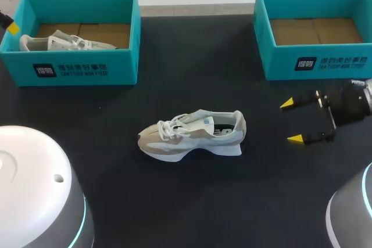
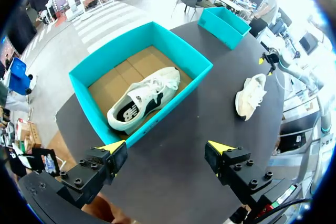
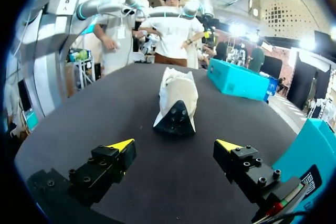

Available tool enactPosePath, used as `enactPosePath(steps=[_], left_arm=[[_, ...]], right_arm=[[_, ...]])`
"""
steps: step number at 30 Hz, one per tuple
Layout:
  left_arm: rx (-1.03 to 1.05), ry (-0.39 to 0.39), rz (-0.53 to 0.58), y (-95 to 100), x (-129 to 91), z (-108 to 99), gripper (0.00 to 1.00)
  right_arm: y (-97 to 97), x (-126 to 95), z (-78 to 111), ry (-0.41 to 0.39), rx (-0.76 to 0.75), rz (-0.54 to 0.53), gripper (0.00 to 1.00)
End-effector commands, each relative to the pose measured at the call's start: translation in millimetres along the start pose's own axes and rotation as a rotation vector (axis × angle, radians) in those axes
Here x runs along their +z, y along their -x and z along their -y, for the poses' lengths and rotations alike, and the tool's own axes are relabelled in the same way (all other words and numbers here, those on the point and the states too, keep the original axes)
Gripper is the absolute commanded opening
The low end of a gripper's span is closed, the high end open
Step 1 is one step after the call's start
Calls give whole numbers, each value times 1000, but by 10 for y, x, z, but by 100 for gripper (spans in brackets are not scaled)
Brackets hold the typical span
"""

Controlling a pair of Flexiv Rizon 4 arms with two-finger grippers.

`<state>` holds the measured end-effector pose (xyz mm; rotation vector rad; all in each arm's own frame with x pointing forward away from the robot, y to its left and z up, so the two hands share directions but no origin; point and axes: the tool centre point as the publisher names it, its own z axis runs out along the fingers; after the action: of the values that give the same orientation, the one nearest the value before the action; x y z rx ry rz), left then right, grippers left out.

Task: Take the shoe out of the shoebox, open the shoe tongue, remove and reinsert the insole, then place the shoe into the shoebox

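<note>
Table (image 1: 192, 201): shoe (image 1: 192, 135) stands at its middle, out of both boxes. Next step, as judged: open the tongue.
- Right gripper (image 1: 290, 121), fingers apart behind the heel: steady the heel.
- Left gripper (image 2: 167, 148), fingers apart: come over and lift the tongue gently.

Shoe: beige-white, laced, dark insole showing.

Black worktop (image 1: 192, 201). The left shoebox (image 1: 122, 68) and right shoebox (image 1: 279, 62) are teal, brown inside. The shoe (image 1: 192, 135) is beige and white, white-laced. The right pincer (image 1: 290, 121) is black, yellow-tipped.
</note>
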<state>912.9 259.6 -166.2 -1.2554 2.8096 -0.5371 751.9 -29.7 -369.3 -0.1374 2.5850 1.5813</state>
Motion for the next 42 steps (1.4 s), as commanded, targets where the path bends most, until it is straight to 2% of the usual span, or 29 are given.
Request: enactPosePath(steps=[1,3,33,37,42], left_arm=[[1,1,1,-3,-4,-8,100],[1,1,1,-3,-4,-8,100],[1,1,1,-3,-4,-8,100],[1,1,1,-3,-4,-8,100],[1,1,1,-3,-4,-8,100]], right_arm=[[84,78,149,18,13,0,100],[92,81,163,37,43,19,100],[92,81,163,37,43,19,100],[17,234,73,40,68,83,100],[-50,489,-5,23,93,82,100]])
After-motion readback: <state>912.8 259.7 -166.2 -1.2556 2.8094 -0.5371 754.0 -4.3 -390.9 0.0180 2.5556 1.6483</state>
